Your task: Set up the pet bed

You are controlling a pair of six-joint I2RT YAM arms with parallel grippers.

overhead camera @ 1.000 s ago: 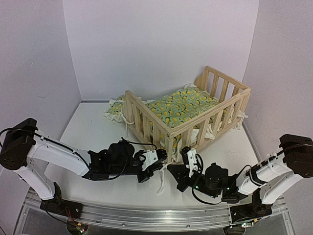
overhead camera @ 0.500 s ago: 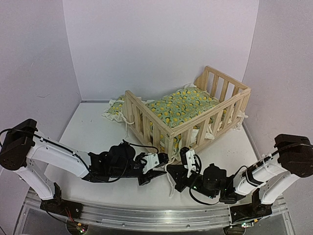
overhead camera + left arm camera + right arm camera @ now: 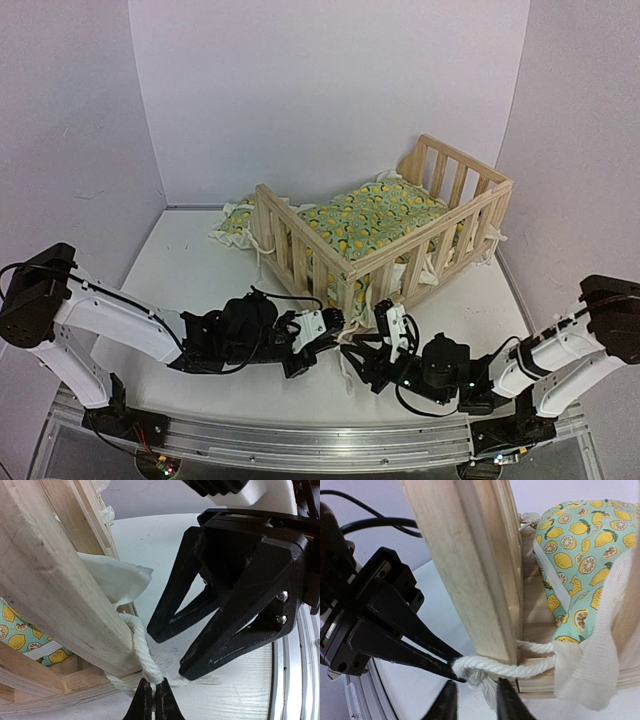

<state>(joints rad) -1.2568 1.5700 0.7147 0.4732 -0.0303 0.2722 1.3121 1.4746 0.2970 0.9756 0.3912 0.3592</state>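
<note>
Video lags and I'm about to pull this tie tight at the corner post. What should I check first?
1. Left end effector shut on the rope: ok.
2. Right end effector open, with the rope's frayed end between its fingers, not gripped: ok.
3. Rope wrapped around the post: ok.
4. Knot formed: cannot tell, no view shows it.
5. End effectors clear of each other: cannot tell, they are very close.
6. All bedding inside the frame: not ok, patterned fabric lies outside its far-left corner.
</note>
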